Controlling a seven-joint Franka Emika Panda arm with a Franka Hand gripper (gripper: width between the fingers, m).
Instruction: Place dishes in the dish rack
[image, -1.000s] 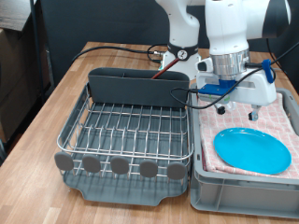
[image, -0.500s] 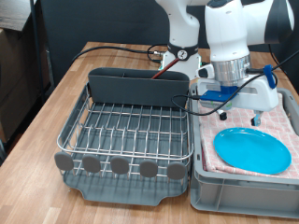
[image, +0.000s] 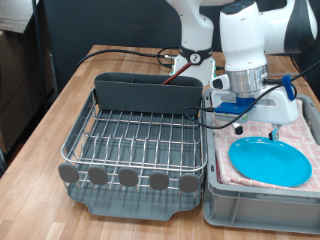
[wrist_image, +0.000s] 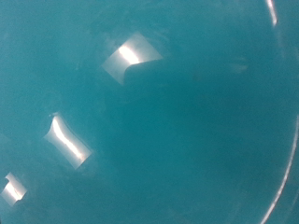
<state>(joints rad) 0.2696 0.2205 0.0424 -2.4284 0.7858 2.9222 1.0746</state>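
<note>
The round flat light-blue plate (image: 270, 160) is seen on the pink checked cloth at the grey bin's (image: 250, 212) front. The silver wire dish rack (image: 140, 140) holds no dishes. The gripper (image: 255, 127) has been lowered further towards the plate's rear edge; the fingers are wide open.

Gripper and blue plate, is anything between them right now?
Nothing: in the exterior view the gripper hangs directly over the blue plate, with only open air between.

Light-blue plate (image: 270, 160) flat (in bin)
</note>
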